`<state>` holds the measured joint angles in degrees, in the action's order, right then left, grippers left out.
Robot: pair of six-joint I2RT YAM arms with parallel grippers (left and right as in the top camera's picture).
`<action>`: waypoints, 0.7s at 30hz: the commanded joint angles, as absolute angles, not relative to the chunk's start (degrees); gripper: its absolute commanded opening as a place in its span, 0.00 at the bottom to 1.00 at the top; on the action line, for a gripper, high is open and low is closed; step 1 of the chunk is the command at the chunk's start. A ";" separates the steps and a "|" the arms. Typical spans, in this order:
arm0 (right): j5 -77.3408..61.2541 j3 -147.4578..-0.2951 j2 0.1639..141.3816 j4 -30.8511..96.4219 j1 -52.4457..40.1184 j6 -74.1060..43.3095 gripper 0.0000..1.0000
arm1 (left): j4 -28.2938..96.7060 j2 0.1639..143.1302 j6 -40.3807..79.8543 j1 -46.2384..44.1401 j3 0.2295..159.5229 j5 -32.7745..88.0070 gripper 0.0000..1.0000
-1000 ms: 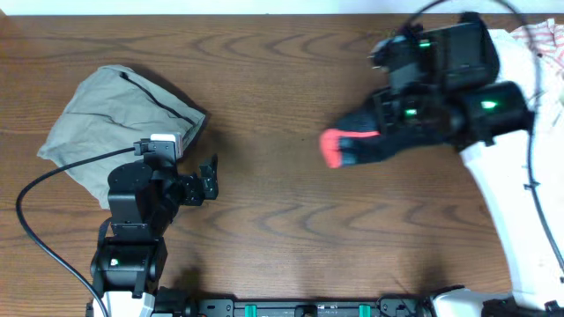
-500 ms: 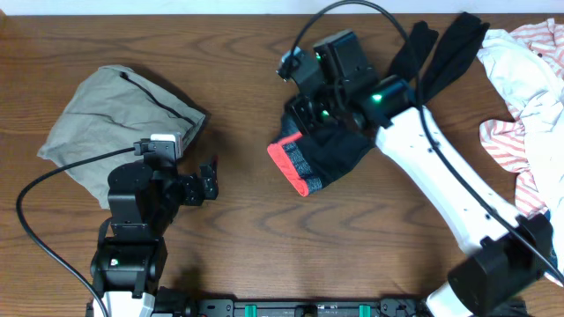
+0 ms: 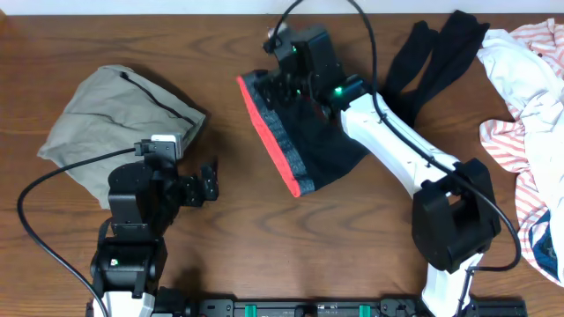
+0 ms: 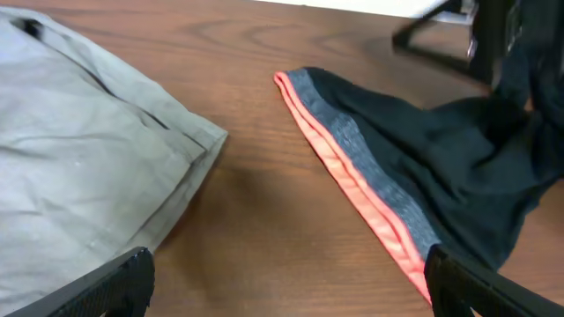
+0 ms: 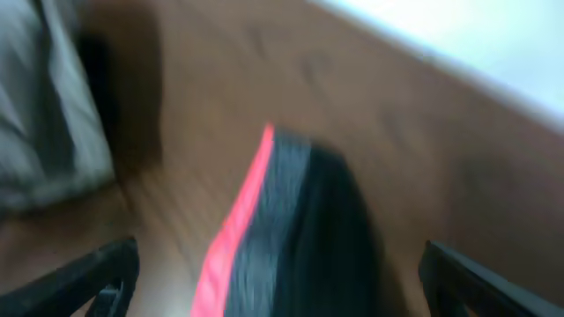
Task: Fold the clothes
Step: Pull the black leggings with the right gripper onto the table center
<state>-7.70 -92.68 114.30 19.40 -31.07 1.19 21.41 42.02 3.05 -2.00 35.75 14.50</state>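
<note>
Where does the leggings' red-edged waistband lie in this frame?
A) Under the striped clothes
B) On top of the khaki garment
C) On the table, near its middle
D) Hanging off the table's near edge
C: the waistband lies stretched out on the table near its middle, well apart from the khaki garment and the striped clothes.

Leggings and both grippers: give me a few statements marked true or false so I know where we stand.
1. The leggings lie on the table, with the red-edged waistband turned toward the khaki garment. True.
2. The left gripper is shut on the waistband. False: it is open, empty and apart from the leggings.
3. The right gripper is open over the leggings. True.
4. The khaki garment overlaps the leggings. False: bare table lies between them.
</note>
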 commanded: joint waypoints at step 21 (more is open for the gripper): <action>7.05 -93.03 94.41 53.65 -10.90 -3.18 0.99 | 7.84 75.94 37.58 -18.52 36.88 27.42 0.98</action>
